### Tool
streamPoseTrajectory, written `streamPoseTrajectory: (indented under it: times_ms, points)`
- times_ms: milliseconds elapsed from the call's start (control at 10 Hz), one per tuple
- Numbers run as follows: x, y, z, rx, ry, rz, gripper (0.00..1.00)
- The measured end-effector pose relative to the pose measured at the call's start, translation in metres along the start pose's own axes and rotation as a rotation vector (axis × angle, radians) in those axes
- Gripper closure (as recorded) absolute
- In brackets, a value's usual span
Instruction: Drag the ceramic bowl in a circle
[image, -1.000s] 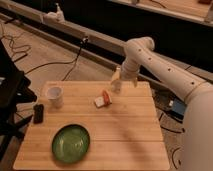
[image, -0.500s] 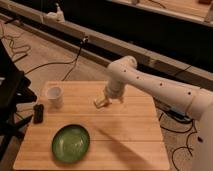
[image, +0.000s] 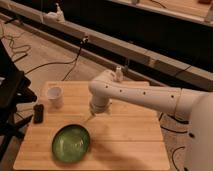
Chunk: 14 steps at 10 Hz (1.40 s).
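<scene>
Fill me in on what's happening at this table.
A white robot arm reaches over the wooden table. Its gripper points down just beyond the rim of the green ceramic bowl. Whether it touches the bowl cannot be told. The bowl sits upright near the table's front edge. A white cup and a small dark object stand apart from it, toward the far corner, and nothing is handling them.

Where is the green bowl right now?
In the camera view, the bowl sits at the lower left of the table, below the white cup, with the hand by its upper-right edge.
</scene>
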<state>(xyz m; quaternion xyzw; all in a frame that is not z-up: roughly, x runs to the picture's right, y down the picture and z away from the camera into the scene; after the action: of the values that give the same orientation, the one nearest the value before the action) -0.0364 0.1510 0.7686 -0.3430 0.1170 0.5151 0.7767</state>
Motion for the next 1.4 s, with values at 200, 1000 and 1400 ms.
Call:
streamPoseTrajectory:
  times_ms: [200, 1000, 1400]
  points:
    - [0.0, 0.0, 0.0, 0.0, 0.0, 0.001, 0.2]
    - [0.014, 0.067, 0.047, -0.074, 0.067, -0.136, 0.2]
    - [0.035, 0.092, 0.095, -0.165, 0.153, -0.166, 0.2]
